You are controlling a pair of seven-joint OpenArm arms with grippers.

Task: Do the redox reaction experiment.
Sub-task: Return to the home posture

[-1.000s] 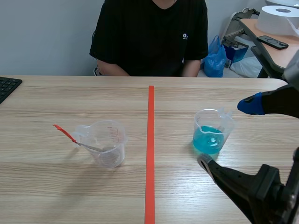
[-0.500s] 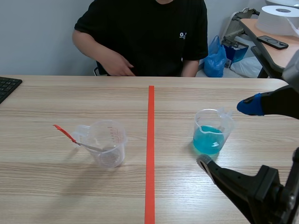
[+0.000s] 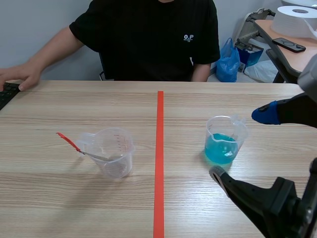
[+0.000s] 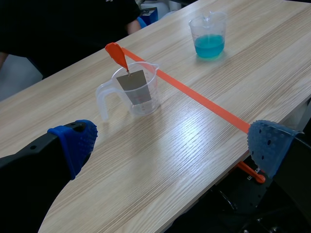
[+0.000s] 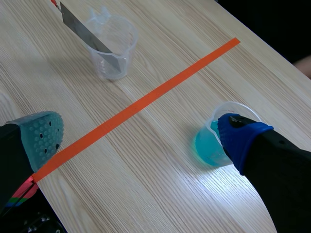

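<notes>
My right gripper (image 3: pixel 240 142) is spread wide and holds nothing. The beaker of blue liquid (image 3: pixel 225 139) stands beyond its fingers, and they do not touch it. My left gripper (image 4: pixel 173 144) hangs wide open and empty at the table's near edge. I judge this to be the moment before the reach. Next I must move my right gripper to the beaker and close level on it without slopping it, then carry it over the tape line (image 3: pixel 159 158) to the clear cup (image 3: pixel 113 151) holding the metal strip (image 4: pixel 136 87). The path looks free. The person's hand (image 3: pixel 19 79) rests far off.
</notes>
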